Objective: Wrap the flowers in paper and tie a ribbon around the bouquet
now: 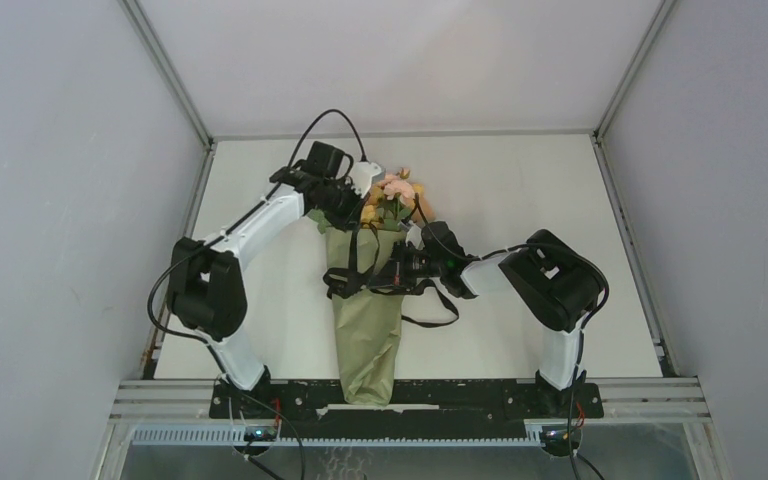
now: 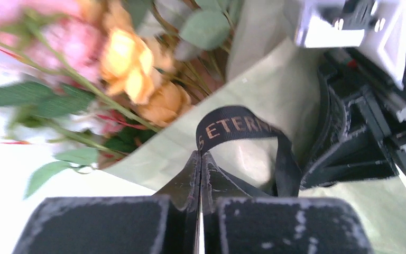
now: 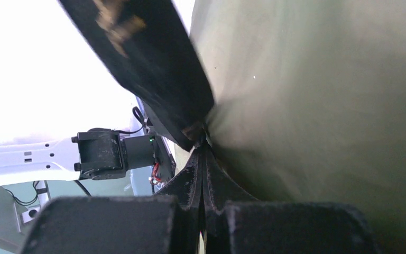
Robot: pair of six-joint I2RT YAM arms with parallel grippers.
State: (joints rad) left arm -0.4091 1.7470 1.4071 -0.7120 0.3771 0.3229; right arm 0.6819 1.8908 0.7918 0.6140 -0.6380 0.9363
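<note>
White table wide left and right of bouquet, foot at near edge; left gripper, right gripper each clamped tight onto ribbon.

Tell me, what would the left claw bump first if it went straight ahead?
Probably the ribbon loop right at the left claw tips, then the paper just behind it.

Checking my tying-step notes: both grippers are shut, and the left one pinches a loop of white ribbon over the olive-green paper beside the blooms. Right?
Not quite: the ribbon is black with pale lettering, not white. The left wrist view shows it looping from the shut left gripper over the olive-green paper beside the blooms. The right gripper is shut too.
</note>
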